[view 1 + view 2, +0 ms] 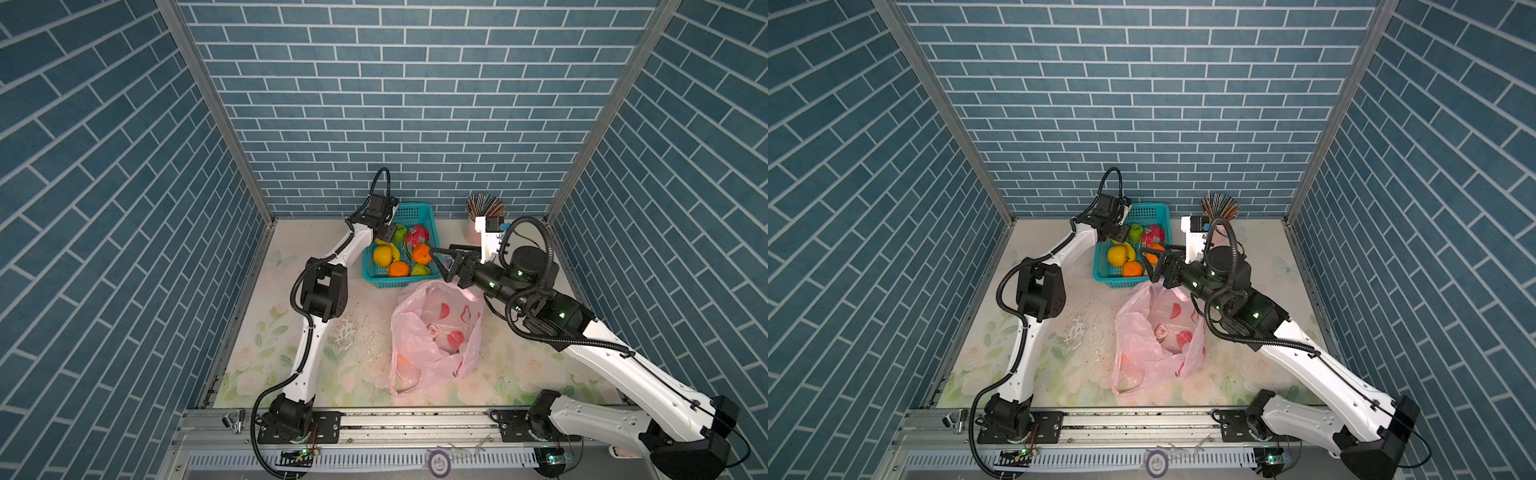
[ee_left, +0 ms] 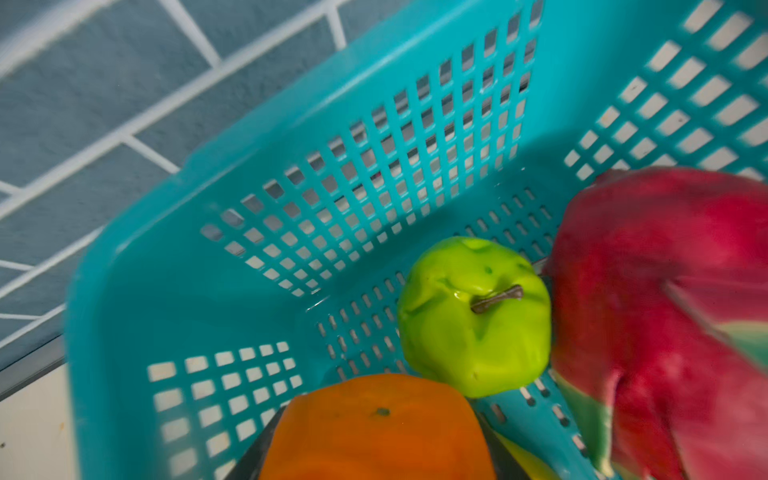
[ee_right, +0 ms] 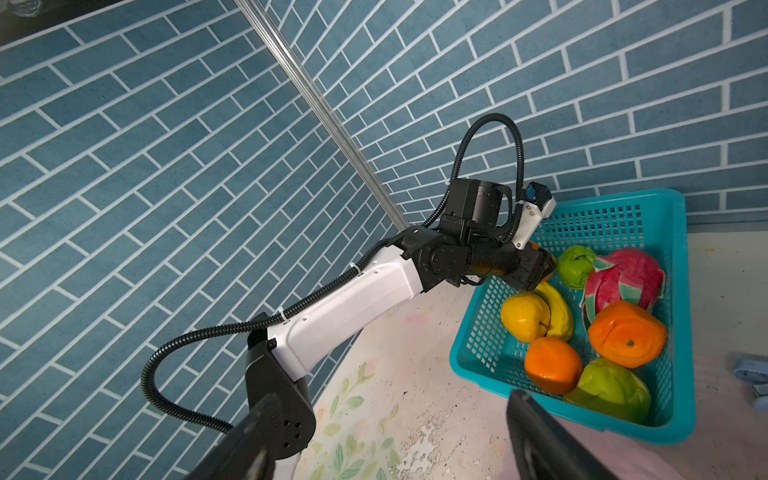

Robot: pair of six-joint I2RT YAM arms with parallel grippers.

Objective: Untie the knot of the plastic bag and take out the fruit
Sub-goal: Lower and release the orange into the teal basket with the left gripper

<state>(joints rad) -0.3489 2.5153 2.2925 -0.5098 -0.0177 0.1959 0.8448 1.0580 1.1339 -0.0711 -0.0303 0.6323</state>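
Left tool (image 3: 534, 268) is clamped on an orange (image 2: 378, 432) over the teal basket (image 1: 409, 212). Right tool (image 1: 441, 262) is held wide, empty.

Bare tabletop (image 1: 357, 357) lies open left of the pink bag (image 1: 432, 340). The teal basket (image 1: 409, 216) is crowded with fruit (image 1: 399, 269) in its near half; its far end seems bare. The left gripper (image 1: 389, 234), holding an orange (image 2: 374, 428), overhangs its left side. The right gripper (image 1: 438, 265), spread wide, hovers at its near-right corner.
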